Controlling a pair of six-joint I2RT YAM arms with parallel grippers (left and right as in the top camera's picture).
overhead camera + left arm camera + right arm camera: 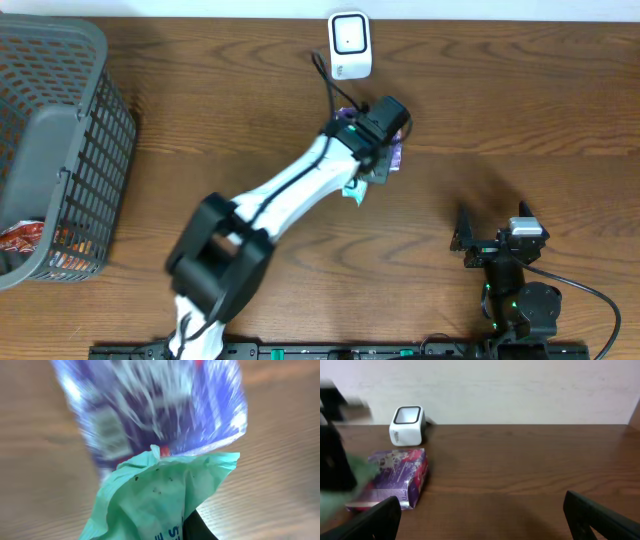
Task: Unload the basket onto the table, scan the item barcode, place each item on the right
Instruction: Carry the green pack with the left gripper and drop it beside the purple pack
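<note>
The item is a mint-green packet (352, 192), a short way in front of the white barcode scanner (350, 45). My left gripper (375, 150) is shut on this green packet. In the left wrist view the green flap (165, 495) fills the bottom, a blurred purple packet (160, 405) lies beyond, and one dark finger (200, 529) shows beside the flap. The right wrist view shows the purple packet (395, 477) on the table below the scanner (407, 425). My right gripper (492, 222) rests open and holds nothing near the front right, and its fingers (375, 520) are spread wide.
A dark wire basket (60, 150) with some packets inside stands at the left edge. The left arm's cable (325, 85) runs near the scanner. A pale wall (520, 385) closes the table's far side.
</note>
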